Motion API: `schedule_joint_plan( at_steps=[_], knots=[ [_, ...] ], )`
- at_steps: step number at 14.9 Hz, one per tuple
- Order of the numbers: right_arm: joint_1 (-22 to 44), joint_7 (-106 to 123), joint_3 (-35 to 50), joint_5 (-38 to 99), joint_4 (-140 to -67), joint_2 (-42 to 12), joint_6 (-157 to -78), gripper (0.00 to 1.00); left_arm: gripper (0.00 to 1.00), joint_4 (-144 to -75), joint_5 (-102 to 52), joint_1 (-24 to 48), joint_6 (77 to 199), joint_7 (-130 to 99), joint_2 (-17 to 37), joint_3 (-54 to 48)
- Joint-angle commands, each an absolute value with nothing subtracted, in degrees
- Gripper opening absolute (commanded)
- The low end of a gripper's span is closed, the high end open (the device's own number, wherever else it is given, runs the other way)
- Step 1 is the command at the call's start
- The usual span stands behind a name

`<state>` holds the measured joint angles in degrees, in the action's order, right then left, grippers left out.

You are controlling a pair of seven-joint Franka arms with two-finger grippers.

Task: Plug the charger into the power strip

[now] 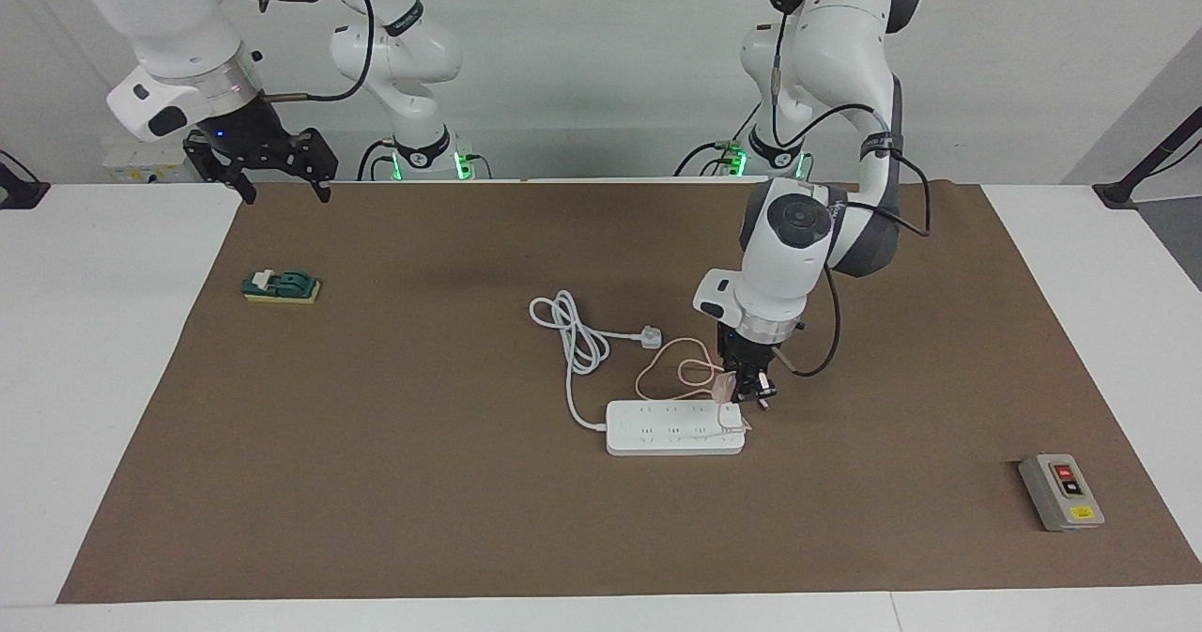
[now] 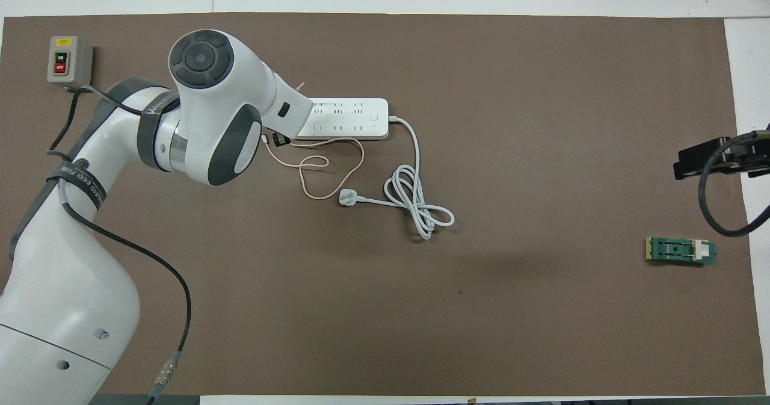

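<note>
we have our left gripper (image 1: pixel 748 390) low over the left-arm end of the long white multi-socket power strip (image 1: pixel 671 428), its fingers closed on the small pale pink cube-shaped charger (image 1: pixel 721 387). the charger hangs just above that end of the strip, on the side nearer to us, not yet seated in a socket as far as we can judge. we hold it from above, probably so its prongs can go straight down. its thin pink cable (image 1: pixel 671 369) loops loosely on the brown mat (image 1: pixel 376 482) covering the desk, near the strip's white three-pin plug (image 1: pixel 650 336), leaving slack. our right gripper (image 1: pixel 263 164) waits in the air over the mat's edge with its fingers spread wide, holding nothing.
</note>
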<state>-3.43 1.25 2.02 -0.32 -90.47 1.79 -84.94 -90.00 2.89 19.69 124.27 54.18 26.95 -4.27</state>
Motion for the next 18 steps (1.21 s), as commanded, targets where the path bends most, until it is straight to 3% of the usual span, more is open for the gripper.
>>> schedule_joint_plan(
  at_steps=[1,18],
  knots=[
    [-3.96,0.53,2.37,-0.26,-90.97,2.29,-84.73,1.00,0.00,-85.70,2.20,18.90,122.96,56.86,31.80,-4.39],
    [-3.96,0.53,2.37,-0.26,-90.97,2.29,-84.73,1.00,0.00,-87.19,1.23,19.25,119.62,57.22,31.64,-4.57]
  ],
)
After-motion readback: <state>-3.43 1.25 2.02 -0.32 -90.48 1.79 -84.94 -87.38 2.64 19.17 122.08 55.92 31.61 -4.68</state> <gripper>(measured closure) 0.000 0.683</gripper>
